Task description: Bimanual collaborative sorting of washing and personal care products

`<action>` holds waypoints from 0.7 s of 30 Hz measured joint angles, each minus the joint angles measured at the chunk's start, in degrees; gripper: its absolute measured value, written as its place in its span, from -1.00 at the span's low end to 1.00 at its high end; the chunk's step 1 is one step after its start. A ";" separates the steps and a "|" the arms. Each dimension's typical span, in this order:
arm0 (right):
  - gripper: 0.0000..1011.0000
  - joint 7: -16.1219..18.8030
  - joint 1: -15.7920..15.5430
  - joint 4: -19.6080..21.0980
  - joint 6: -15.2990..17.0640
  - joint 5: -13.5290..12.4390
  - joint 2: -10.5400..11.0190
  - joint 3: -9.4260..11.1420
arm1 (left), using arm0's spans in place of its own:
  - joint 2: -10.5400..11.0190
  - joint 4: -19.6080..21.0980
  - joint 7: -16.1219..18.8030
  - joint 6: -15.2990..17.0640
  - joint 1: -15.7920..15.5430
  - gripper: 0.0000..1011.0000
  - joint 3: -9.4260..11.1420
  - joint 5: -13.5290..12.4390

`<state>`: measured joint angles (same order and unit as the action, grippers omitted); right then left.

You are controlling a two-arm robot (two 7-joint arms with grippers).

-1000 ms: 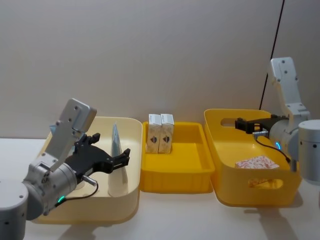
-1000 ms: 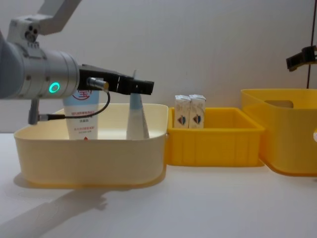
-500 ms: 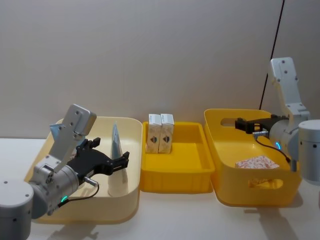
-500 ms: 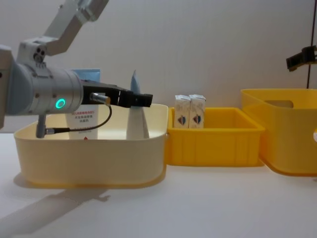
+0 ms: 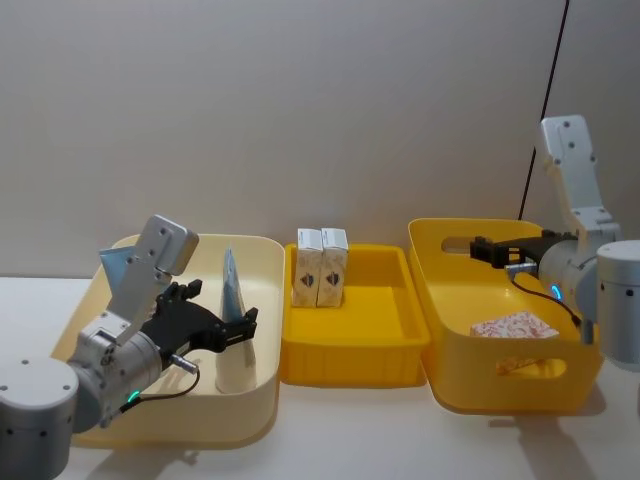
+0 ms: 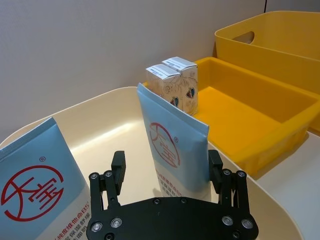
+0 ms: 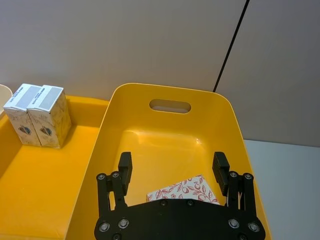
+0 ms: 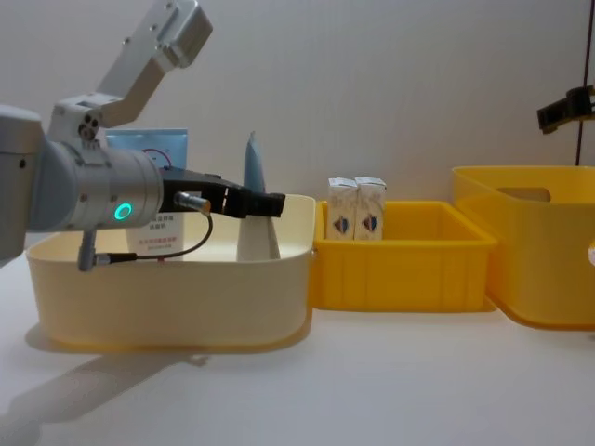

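- Grey wall behind, white bench (image 5: 350, 430) in front, carrying three bins in a row.
- Left gripper (image 6: 167, 162) is inside the cream bin (image 5: 262, 250). Its jaws are spread wide, one on each side of an upright tube (image 6: 172, 142), and grip nothing.
- A second tube (image 6: 35, 175) stands just beside it in the same bin. Both tubes are pale blue with red circle logos.
- Two cartons (image 5: 310, 268) stand touching, side by side, in the back left corner of the middle yellow bin (image 5: 350, 372).
- Right gripper (image 7: 172, 165) hovers over the right yellow bin (image 7: 107, 150), jaws wide open and empty. One red-patterned packet (image 7: 187, 189) lies inside.
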<state>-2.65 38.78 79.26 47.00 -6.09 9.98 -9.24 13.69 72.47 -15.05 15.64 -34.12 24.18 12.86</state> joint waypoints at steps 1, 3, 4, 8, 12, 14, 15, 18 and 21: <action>0.98 0.00 0.00 0.00 0.00 0.00 0.00 0.00 | -0.14 -0.61 0.00 -0.30 -0.28 0.98 0.07 -0.23; 0.98 0.00 0.00 0.00 0.00 0.00 0.00 0.00 | -0.24 -1.12 0.00 -0.62 -0.51 0.98 0.13 -0.47; 0.98 0.00 0.00 0.00 0.00 0.00 0.00 0.00 | -0.35 -1.55 0.00 -0.87 -0.72 0.98 0.18 -0.66; 0.98 0.00 0.00 0.00 0.00 0.00 0.00 0.00 | -0.57 -2.42 0.00 -1.34 -1.11 0.95 0.27 -1.05; 0.98 0.00 0.00 0.00 0.00 0.00 0.00 0.00 | -0.71 -3.10 0.00 -1.72 -1.40 0.81 0.35 -1.34; 0.98 0.00 0.00 0.00 0.00 0.00 0.00 0.00 | -0.76 -3.30 0.00 -1.84 -1.47 0.72 0.38 -1.43; 0.98 0.00 0.00 0.00 0.00 0.00 0.00 0.00 | -0.81 -3.49 0.00 -1.93 -1.57 0.65 0.40 -1.51; 0.98 0.00 0.00 0.00 0.00 0.00 0.00 0.00 | -0.86 -3.79 0.00 -2.10 -1.71 0.46 0.43 -1.63; 0.98 0.00 0.00 0.00 0.00 0.00 0.00 0.00 | -0.93 -4.03 0.01 -2.25 -1.81 0.28 0.45 -1.74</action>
<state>-2.65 38.78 79.25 47.00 -6.09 9.98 -9.24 12.75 68.44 -15.04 13.39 -35.93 24.64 11.12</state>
